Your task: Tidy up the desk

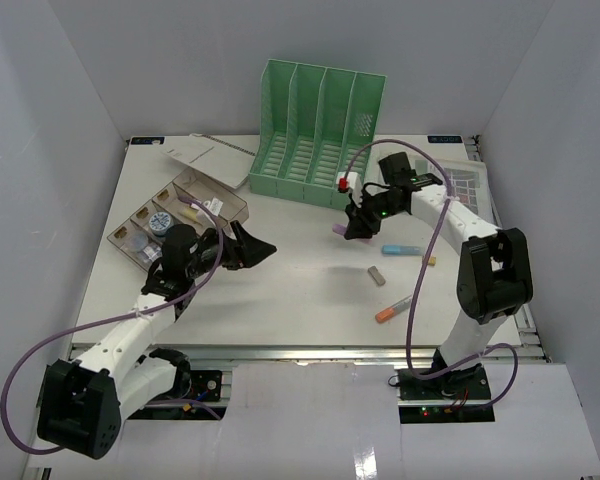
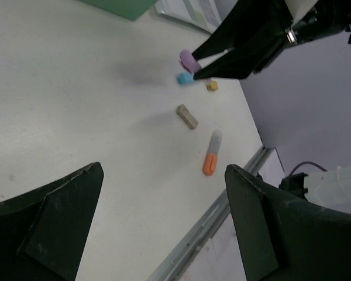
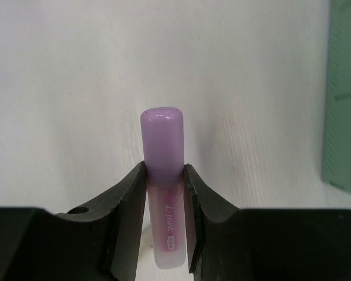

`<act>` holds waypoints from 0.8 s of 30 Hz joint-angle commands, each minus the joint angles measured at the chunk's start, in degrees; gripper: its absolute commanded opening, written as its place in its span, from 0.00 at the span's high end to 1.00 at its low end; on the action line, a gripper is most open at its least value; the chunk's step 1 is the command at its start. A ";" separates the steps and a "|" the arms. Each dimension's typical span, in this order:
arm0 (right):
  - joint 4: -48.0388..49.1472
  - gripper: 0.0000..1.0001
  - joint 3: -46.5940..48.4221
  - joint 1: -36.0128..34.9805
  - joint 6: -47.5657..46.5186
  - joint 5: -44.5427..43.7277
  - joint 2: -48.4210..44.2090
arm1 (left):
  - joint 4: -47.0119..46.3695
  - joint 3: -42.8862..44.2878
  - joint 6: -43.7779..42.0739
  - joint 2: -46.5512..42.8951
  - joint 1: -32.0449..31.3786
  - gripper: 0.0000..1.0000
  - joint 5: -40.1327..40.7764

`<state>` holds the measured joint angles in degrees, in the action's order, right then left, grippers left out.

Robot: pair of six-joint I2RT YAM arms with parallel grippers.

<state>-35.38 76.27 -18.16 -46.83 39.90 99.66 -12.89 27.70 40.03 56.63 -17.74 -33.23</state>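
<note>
Black fingers (image 3: 126, 199) of the right tool (image 3: 164, 171) are clenched on a translucent purple plastic marker (image 3: 162, 137), gripping its barrel just below the rounded cap. The marker hangs above the large flat white desk (image 1: 300, 290), which spreads under both arms with its metal rail along the near edge.

Near the right arm, a blue highlighter (image 1: 402, 249), a short tan stick (image 1: 377, 276) and an orange-and-clear pen (image 1: 392, 309) lie apart from one another on the desk.

The left tool (image 1: 255, 248) hovers released, jaws wide with nothing between them, beside a clear plastic compartment box (image 1: 180, 215). A green slotted file rack (image 1: 315, 130) stands at the far edge.
</note>
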 commanded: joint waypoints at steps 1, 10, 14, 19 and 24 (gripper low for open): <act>-4.13 0.92 9.27 -8.81 9.04 0.63 1.54 | 12.03 7.36 -9.58 -6.76 0.02 0.04 10.84; -5.47 0.92 34.64 -25.00 12.40 -11.29 19.79 | 29.51 6.39 -20.20 -32.46 0.00 0.04 33.42; -3.04 0.92 49.06 -30.07 13.79 -12.90 29.12 | 31.06 5.22 -20.50 -40.23 -0.02 0.03 38.26; 14.49 0.92 56.33 -33.56 23.54 -15.76 35.03 | 31.37 4.98 -20.66 -45.64 -0.02 0.02 41.73; 37.79 0.92 55.87 -34.47 37.28 -22.89 38.82 | 31.53 4.81 -20.17 -47.56 -0.02 0.02 42.71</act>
<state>-22.17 128.53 -52.97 -22.90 24.18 136.85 17.12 32.73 20.38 9.95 -17.74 6.61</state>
